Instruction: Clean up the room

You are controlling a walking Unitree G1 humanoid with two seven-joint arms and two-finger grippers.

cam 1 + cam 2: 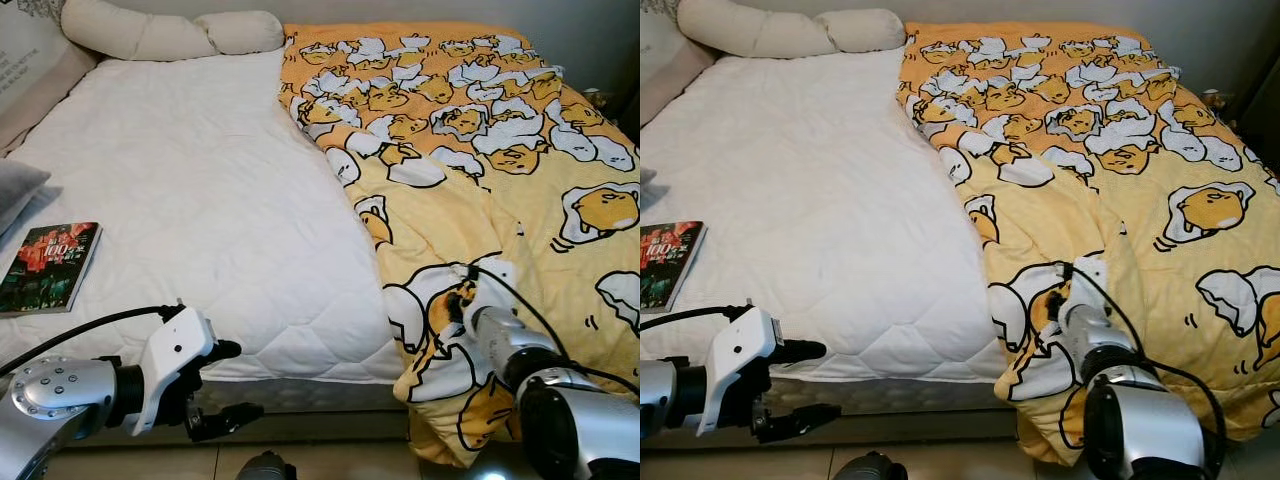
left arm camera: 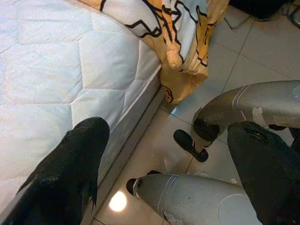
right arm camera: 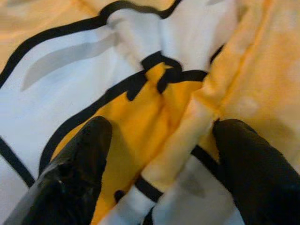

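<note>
Item: yellow egg-print quilted blanket (image 1: 470,170), bunched over the bed's right half. Likely soft, light, bulky. Right gripper (image 3: 159,154), fingers spread, straddles a near-edge fold, not yet pinching. Left gripper (image 1: 222,385) open, empty.

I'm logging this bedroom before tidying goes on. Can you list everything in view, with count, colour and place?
Mattress: one, white quilted, left part of bed uncovered.
Blanket: one, yellow with white-and-orange egg cartoons, over the bed's right side, corner hanging off the foot.
Bolster pillows: two, cream, at the head.
Book: one, dark cover, on the mattress's left edge.
Grey cushion: one, far left, partly cut off.
Floor: pale tiles.
Left gripper: open, by the foot of the bed.
Right gripper: jaws open astride a blanket fold.
</note>
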